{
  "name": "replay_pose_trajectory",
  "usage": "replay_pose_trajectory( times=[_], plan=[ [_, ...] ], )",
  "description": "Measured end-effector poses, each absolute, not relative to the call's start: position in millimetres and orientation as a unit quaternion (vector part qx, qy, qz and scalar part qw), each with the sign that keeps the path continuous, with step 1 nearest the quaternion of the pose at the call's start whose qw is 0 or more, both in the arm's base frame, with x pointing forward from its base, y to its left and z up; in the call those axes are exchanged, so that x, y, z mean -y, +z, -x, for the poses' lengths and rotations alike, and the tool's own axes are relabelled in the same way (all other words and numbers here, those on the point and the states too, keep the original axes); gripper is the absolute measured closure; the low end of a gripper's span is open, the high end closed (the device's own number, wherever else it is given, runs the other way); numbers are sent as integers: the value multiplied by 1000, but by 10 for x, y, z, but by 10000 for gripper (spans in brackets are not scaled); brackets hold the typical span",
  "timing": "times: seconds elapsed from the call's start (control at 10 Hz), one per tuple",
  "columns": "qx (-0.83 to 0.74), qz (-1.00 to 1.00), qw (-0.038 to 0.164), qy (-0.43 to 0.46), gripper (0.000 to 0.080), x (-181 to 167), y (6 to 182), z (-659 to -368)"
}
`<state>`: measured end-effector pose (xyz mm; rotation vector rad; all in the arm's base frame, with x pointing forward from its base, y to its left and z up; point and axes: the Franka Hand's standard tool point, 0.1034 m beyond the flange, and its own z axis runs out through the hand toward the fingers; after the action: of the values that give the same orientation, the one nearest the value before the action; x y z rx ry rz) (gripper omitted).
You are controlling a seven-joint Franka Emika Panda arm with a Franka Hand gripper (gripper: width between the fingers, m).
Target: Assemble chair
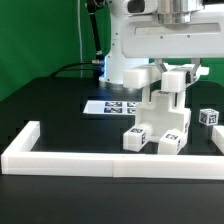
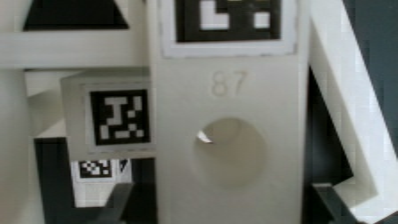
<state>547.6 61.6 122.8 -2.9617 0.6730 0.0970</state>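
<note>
The partly built chair (image 1: 160, 112) stands on the black table right of the middle: white posts and slabs on two tagged foot blocks (image 1: 136, 138) (image 1: 171, 143). My gripper (image 1: 176, 68) comes down from above and is shut on the top white piece (image 1: 175, 80) of this structure. In the wrist view a white slab (image 2: 228, 110) with a round hole, a stamped number and a tag at its far end fills the space between my dark fingers (image 2: 121, 202), which press on both its sides. A tagged chair block (image 2: 114, 112) lies beyond it.
A low white border wall (image 1: 70, 158) runs along the front and turns back at the exterior view's left. The marker board (image 1: 108, 107) lies flat behind the chair. One loose tagged white block (image 1: 208, 117) sits at the exterior view's right. Cables trail at the back left.
</note>
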Motion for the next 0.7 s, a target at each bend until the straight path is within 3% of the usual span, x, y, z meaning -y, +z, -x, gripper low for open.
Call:
replay_pose_trajectory(
  times=[0.7],
  plan=[
    [-222, 973, 52, 30, 509, -607, 1236, -5481]
  ],
)
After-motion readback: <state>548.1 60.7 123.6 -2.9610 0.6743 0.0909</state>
